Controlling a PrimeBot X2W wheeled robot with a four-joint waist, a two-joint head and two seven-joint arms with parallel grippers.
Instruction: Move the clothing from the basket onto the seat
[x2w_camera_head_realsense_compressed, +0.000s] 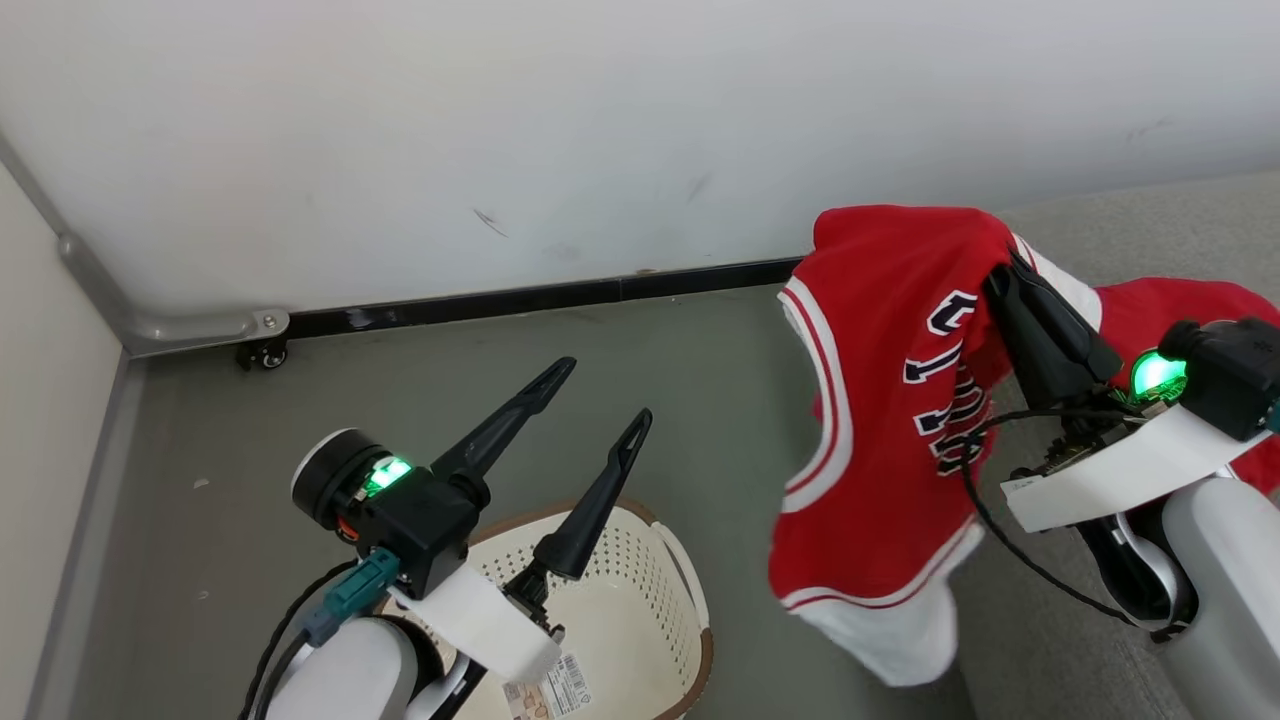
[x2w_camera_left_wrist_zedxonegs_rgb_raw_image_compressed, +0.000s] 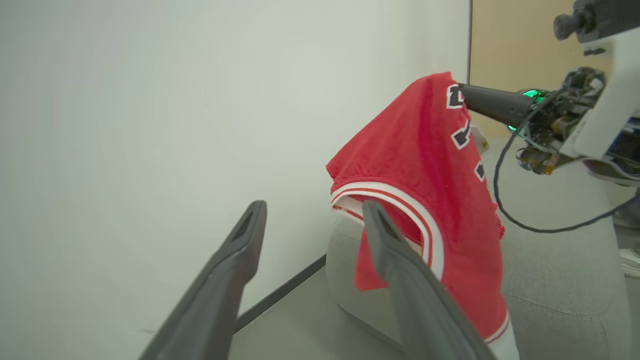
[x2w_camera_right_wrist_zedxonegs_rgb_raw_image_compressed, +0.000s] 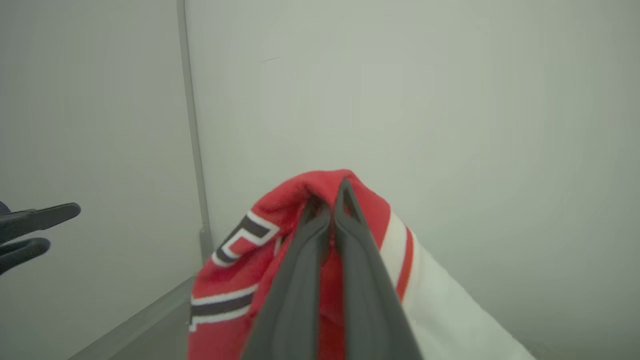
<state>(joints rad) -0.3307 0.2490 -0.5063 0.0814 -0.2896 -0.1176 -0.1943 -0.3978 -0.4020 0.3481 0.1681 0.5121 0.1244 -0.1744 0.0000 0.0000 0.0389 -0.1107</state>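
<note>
A red garment (x2w_camera_head_realsense_compressed: 880, 400) with white striped trim and dark lettering hangs in the air, and my right gripper (x2w_camera_head_realsense_compressed: 1005, 268) is shut on its top fold. The right wrist view shows the two fingers pressed together in the cloth (x2w_camera_right_wrist_zedxonegs_rgb_raw_image_compressed: 240, 270) at the right gripper (x2w_camera_right_wrist_zedxonegs_rgb_raw_image_compressed: 332, 192). A second red piece (x2w_camera_head_realsense_compressed: 1190, 300) lies on the grey seat (x2w_camera_head_realsense_compressed: 1120, 215) behind my right wrist. My left gripper (x2w_camera_head_realsense_compressed: 607, 390) stands open above the cream basket (x2w_camera_head_realsense_compressed: 690, 590), whose barcode sticker (x2w_camera_head_realsense_compressed: 550, 690) shows inside. From the left wrist I see my left gripper (x2w_camera_left_wrist_zedxonegs_rgb_raw_image_compressed: 315, 207), the hanging garment (x2w_camera_left_wrist_zedxonegs_rgb_raw_image_compressed: 425, 165) and the seat (x2w_camera_left_wrist_zedxonegs_rgb_raw_image_compressed: 550, 280).
A white wall with a black baseboard (x2w_camera_head_realsense_compressed: 540, 297) runs behind the grey floor. A metal rail (x2w_camera_head_realsense_compressed: 150, 325) and a small caster (x2w_camera_head_realsense_compressed: 262, 352) sit in the left corner. A beige panel (x2w_camera_left_wrist_zedxonegs_rgb_raw_image_compressed: 510, 45) stands beyond the seat.
</note>
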